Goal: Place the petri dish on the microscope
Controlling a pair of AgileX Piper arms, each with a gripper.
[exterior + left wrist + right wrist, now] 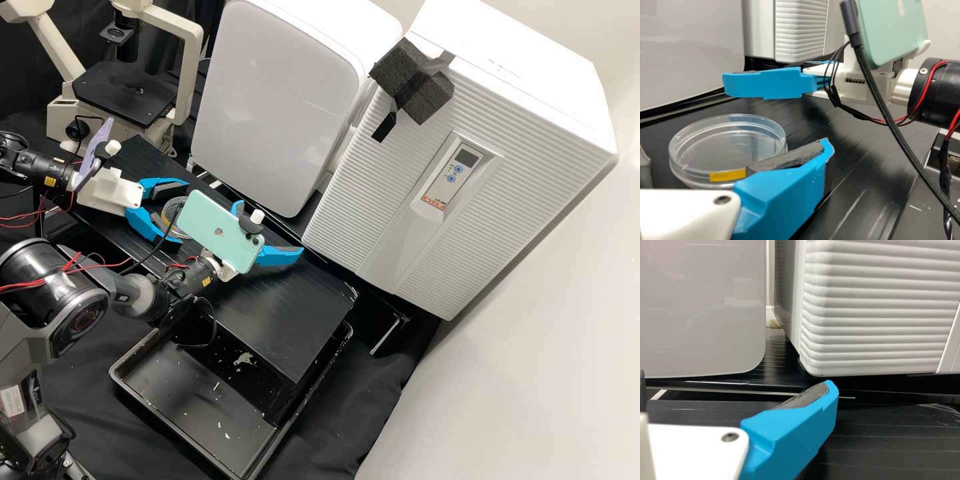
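In the high view, my left gripper is open around the clear petri dish, which lies on the black bench, partly hidden by the green phone. The left wrist view has the dish with its yellow label between the spread fingers of my left gripper; one finger overlaps its rim, contact unclear. Farther along the bench, my right gripper stands open and holds nothing; in the right wrist view the same gripper has its fingers wide apart. The microscope, with a black stage, stands at the back left.
A white rounded panel and a large white cabinet line the bench's far side. A black tray lies at the near side, under the raised black board. The right arm's green phone is close to the dish.
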